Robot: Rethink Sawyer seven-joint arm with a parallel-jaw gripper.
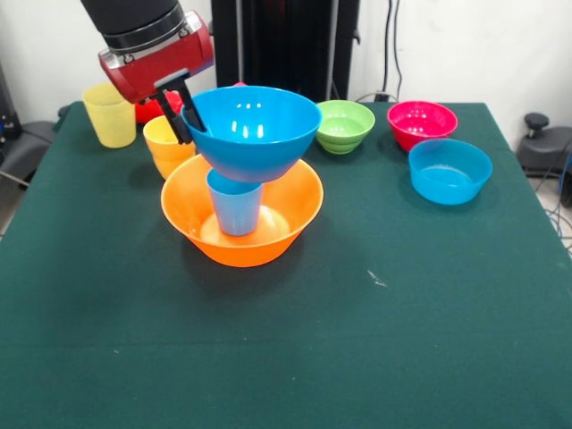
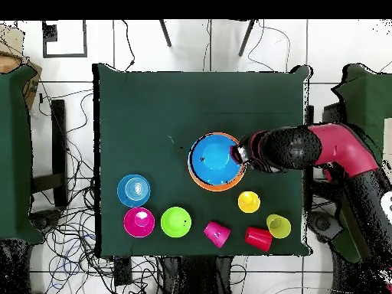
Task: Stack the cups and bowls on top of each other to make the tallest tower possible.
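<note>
We see the black-fingered pincer [image 1: 186,114] at the upper left of the front view, closed over the left rim of the large glossy blue plastic bowl [image 1: 253,130], one finger inside and one outside. That bowl is held upright just above the light blue plastic cup [image 1: 236,204], which stands mouth up in the middle of the large orange plastic bowl [image 1: 242,220]; the cup and orange bowl form the tower, left of centre in the frame. We judge these pieces light, stiff and slick, so the thin rim is the natural hold, though a wide bowl on a narrow cup looks easy to tip. Just behind the tower stand the orange plastic cup and the yellow tumbler [image 1: 110,113]; the red cup and the pink cup [image 2: 217,233] lie on their sides in the overhead view. The green bowl [image 1: 344,125], magenta bowl [image 1: 422,123] and small blue bowl [image 1: 450,170] sit at upper right. The dark green cloth surface [image 1: 375,340] lies flat, with white walls and cables beyond.
</note>
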